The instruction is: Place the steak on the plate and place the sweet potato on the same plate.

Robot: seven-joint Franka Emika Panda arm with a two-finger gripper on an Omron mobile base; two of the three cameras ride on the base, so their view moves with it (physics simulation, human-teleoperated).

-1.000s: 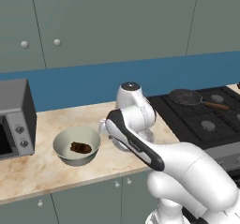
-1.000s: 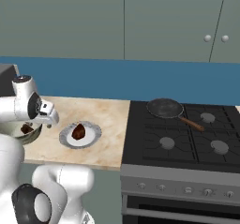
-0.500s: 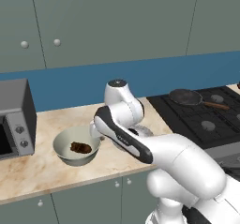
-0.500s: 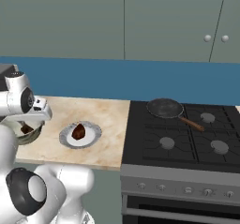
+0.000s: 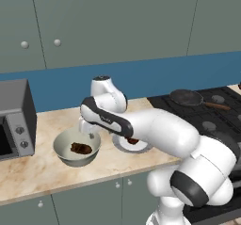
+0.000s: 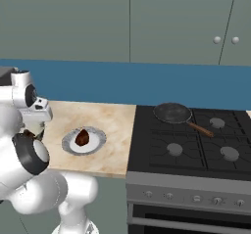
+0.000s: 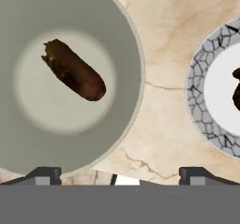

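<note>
The sweet potato (image 7: pixel 74 71), a dark brown knobbly elongated lump, lies alone at the bottom of a deep pale grey-green bowl (image 7: pixel 123 40) on the marble counter (image 7: pixel 164 110). Beside the bowl, apart from it, the white plate (image 6: pixel 66 143) with its grey speckled rim carries the reddish-brown steak (image 6: pixel 82 137). The gripper (image 7: pixel 119 173) hangs above the bowl's edge, fingertips spread wide and empty. The right base view alone shows the steak whole; the left base view shows the bowl's contents
</note>
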